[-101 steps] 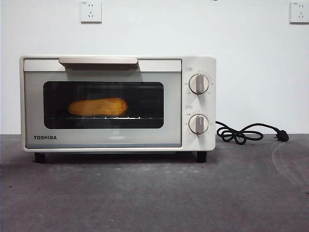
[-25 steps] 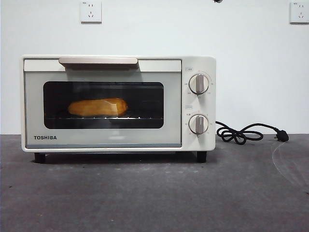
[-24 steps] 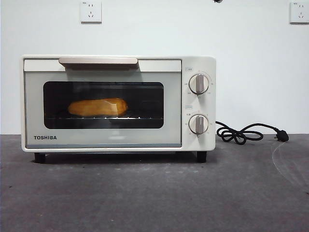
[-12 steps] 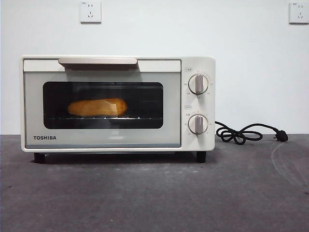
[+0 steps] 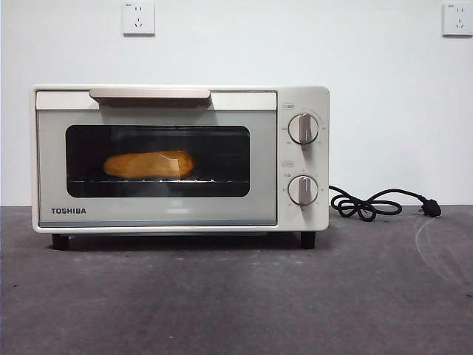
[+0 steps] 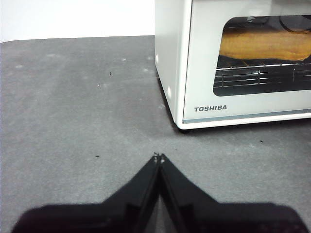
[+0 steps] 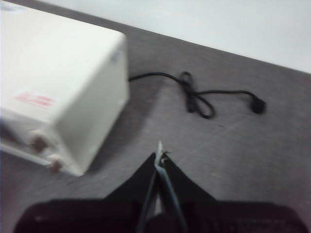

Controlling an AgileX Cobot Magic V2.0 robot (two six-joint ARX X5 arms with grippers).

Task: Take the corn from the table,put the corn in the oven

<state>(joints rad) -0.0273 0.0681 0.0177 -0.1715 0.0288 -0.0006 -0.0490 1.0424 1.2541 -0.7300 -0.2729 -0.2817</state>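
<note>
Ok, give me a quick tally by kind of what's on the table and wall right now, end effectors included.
Oven: 1
Corn, inside the oven: 1
Knobs: 2
Power cord: 1
Wall sockets: 2
End effectors, left and right, both shut: 2
Total: 9

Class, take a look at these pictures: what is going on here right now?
Nothing is being handled at this moment. The corn lies on the rack inside the oven, whose door is shut. The left hand is shut and empty above the table in front of the oven's corner. The right hand is also shut and empty, hanging above the oven's knob side near the power cord.
</note>
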